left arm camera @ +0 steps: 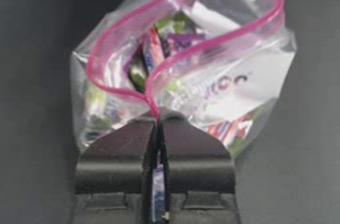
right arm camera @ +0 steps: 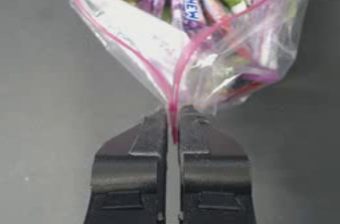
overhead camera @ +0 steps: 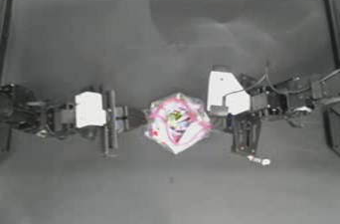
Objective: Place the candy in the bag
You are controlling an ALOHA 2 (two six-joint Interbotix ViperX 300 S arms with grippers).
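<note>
On the dark worktop both tools pinch the bag's pink rim, left tool and right tool on opposite sides, holding its mouth open upward. The candy lies near the right arm, long axis roughly across. Next, one tool must probably release to fetch it.

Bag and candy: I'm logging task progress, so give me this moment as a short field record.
bag: mid-table, pink-rimmed mouth pulled open, wrapped sweets inside
left gripper: shut on the bag's rim from the left
right gripper: shut on the opposite rim
candy: on the table, outside the bag, beside the right arm
progress: candy not yet in bag
</note>
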